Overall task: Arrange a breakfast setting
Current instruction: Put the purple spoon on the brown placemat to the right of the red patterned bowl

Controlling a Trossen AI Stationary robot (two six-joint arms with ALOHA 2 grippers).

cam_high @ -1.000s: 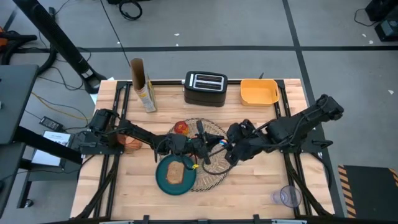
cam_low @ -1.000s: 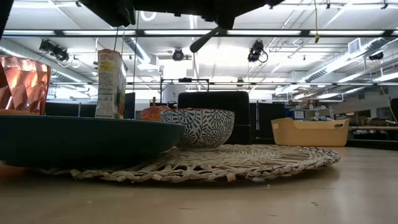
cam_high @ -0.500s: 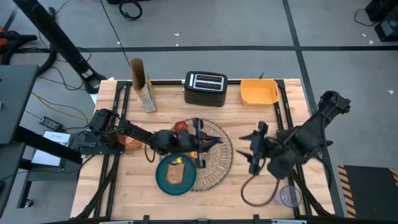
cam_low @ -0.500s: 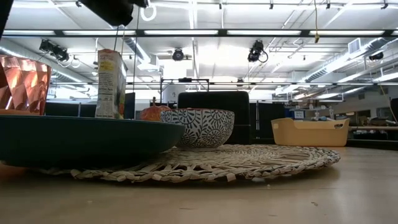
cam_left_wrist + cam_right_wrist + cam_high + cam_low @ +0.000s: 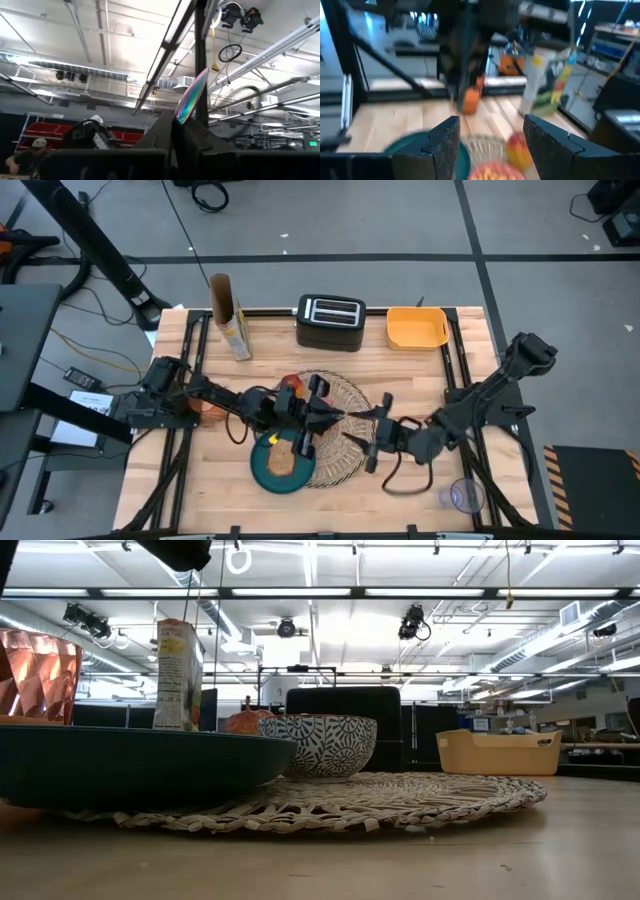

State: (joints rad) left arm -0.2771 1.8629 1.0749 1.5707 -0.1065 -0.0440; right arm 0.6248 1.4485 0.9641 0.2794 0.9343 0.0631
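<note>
A round woven placemat point(image 5: 345, 442) lies mid-table. On its left part sits the teal plate point(image 5: 262, 470), which carries the toast slice point(image 5: 283, 463). Behind them stand the patterned bowl point(image 5: 318, 745) and the red apple point(image 5: 291, 385). The orange cup point(image 5: 35, 675) stands at the left under my left arm. My left gripper point(image 5: 322, 418) hangs over the placemat's left part, tipped upward and shut on the shiny bluish spoon point(image 5: 192, 95). My right gripper point(image 5: 492, 145) is open over the placemat's right edge and faces the left one, with nothing between its fingers. My left gripper pinches the spoon's lower part point(image 5: 179, 120) between its two fingers. The fingers slant upward and lie along the spoon. The spoon's wide end sticks up past the fingertips, lifted clear of the table. Which part lies between the fingers is hidden by the fingers themselves.
Along the far edge stand a black toaster point(image 5: 330, 323), a yellow bin point(image 5: 416, 327) and a cereal box point(image 5: 236, 337). A clear cup point(image 5: 462, 497) stands near the front right corner. A person point(image 5: 37, 150) shows in the room beyond.
My right gripper drew back from the left one toward the table's right edge, then swung back to the placemat's right edge, lower and turned level. My left gripper rose well up over the placemat, rolled and tipped upward, staying shut on the spoon.
</note>
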